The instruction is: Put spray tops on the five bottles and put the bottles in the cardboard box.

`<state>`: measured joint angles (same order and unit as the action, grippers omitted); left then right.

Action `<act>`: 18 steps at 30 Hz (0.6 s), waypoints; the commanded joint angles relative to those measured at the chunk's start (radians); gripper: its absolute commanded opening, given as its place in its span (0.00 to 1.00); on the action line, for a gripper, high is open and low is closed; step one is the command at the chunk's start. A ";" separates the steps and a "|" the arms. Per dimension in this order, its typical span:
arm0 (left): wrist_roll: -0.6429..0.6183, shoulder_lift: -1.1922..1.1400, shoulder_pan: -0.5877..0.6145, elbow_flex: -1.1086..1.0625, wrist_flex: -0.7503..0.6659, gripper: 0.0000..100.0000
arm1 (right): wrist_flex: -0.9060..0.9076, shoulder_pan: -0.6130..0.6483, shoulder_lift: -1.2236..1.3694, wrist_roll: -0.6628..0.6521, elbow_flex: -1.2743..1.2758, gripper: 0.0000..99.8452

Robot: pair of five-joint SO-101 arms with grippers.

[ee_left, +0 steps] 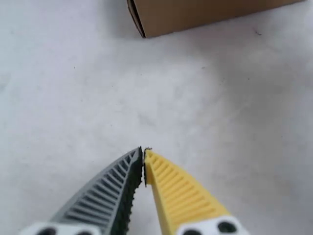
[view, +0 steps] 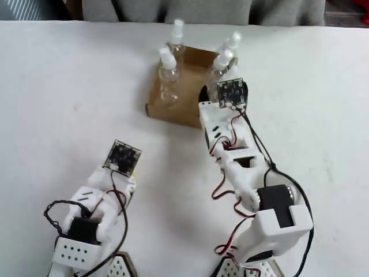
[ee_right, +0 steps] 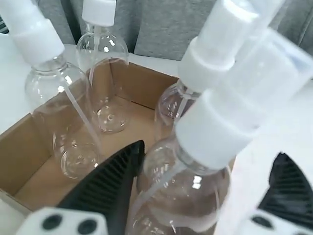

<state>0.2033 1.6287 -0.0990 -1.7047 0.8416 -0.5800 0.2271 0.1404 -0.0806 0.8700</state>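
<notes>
The cardboard box [view: 158, 104] sits at the far middle of the table with several clear bottles standing in it, each with a white spray top. My right gripper [ee_right: 210, 152] is at the box's near right corner. It is open, its black fingers [ee_right: 110, 183] on either side of the nearest bottle [ee_right: 181, 188]. Other bottles [ee_right: 63, 117] stand deeper in the box [ee_right: 29, 152]. My left gripper [ee_left: 143, 152] is shut with nothing in it, low over the bare table short of the box corner [ee_left: 146, 19].
The white table [view: 69, 86] stretches wide on both sides of the box. The right arm [view: 242, 161] reaches forward across the middle. The left arm [view: 98, 202] is folded near the front left edge. Grey fabric runs behind the table's far edge.
</notes>
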 commanded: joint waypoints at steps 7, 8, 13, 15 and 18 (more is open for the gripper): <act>0.012 0.012 0.013 0.005 0.002 0.03 | 0.041 0.004 -0.079 -0.002 -0.015 0.35; 0.012 0.012 0.013 0.005 0.002 0.03 | 0.053 0.005 -0.084 0.000 -0.015 0.36; 0.012 0.012 0.013 0.005 0.002 0.03 | 0.114 0.005 -0.108 0.054 -0.015 0.44; 0.012 0.012 0.013 0.005 0.002 0.03 | 0.119 0.005 -0.111 0.055 -0.015 0.44; 0.012 0.012 0.013 0.005 0.002 0.03 | 0.117 0.005 -0.107 0.055 -0.015 0.44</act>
<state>0.2033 1.6287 -0.0990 -1.7047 0.8416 -0.4649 0.2271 0.0806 -0.0315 0.8700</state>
